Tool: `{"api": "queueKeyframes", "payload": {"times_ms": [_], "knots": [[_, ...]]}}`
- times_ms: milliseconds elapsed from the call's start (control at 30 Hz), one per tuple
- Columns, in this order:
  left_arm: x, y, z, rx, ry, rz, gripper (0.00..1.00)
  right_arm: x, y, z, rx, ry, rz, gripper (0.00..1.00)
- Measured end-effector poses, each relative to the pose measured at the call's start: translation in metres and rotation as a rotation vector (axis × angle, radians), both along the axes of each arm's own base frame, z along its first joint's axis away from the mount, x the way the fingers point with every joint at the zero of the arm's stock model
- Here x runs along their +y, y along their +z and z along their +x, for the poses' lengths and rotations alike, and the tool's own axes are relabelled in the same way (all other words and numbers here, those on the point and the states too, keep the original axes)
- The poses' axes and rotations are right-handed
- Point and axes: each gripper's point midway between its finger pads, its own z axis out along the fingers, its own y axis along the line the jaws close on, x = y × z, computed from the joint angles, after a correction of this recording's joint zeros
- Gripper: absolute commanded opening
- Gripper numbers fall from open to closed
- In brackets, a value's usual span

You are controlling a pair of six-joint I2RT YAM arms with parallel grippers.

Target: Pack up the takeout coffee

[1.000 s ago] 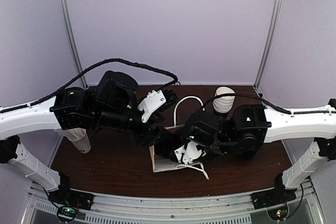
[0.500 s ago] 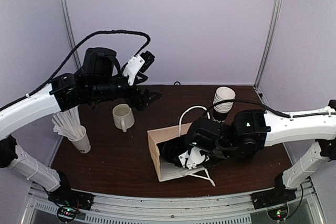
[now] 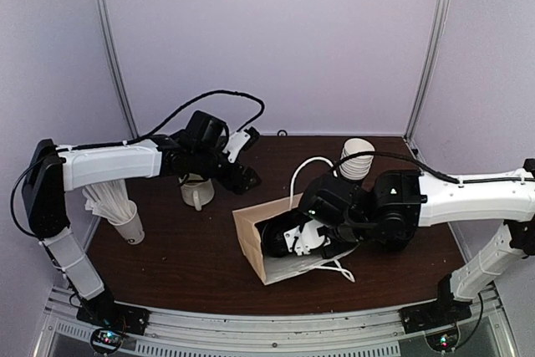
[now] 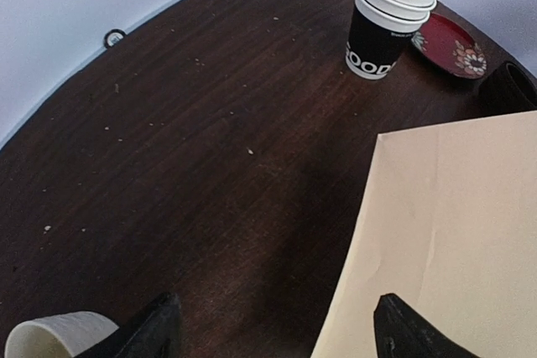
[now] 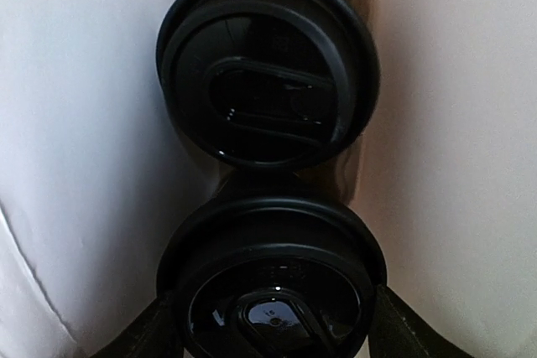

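Two takeout coffee cups with black lids lie inside the tan paper bag (image 3: 251,236). In the right wrist view the far cup (image 5: 267,64) sits deeper in the bag, and the near cup (image 5: 273,291) touches it. My right gripper (image 5: 273,333) reaches into the bag mouth, and its fingers (image 5: 159,329) press both sides of the near cup. From above, the right gripper (image 3: 288,240) is plainly visible at the bag mouth. My left gripper (image 3: 242,175) hangs open and empty over bare table, between the mug and the bag (image 4: 453,232).
A white ceramic mug (image 3: 196,191) stands just left of the left gripper. A stack of black and white paper cups (image 3: 357,159) rises behind the bag, with a red saucer (image 4: 449,44) beside it. A white cup of white sticks (image 3: 125,219) is at the left edge.
The left arm pulled away from the bag, swung up and left, then came down low beside the mug with its jaws wider. The right gripper stayed in the bag, which shifted slightly.
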Motion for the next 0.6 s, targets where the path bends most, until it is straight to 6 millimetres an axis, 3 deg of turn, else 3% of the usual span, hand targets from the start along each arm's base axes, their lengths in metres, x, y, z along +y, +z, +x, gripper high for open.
{"api": "queueKeyframes", "payload": {"times_ms": [267, 400, 600], "knots": [[-0.025, -0.029, 0.005, 0.077, -0.055, -0.014, 0.82, -0.001, -0.010, -0.015, 0.135, 0.038, 0.030, 0.27], [-0.028, -0.032, 0.003, 0.089, -0.069, -0.021, 0.82, -0.001, -0.004, -0.020, 0.187, 0.044, 0.069, 0.27], [-0.034, -0.034, 0.003, 0.102, -0.093, -0.036, 0.81, -0.004, 0.000, -0.011, 0.153, 0.019, 0.072, 0.27]]}}
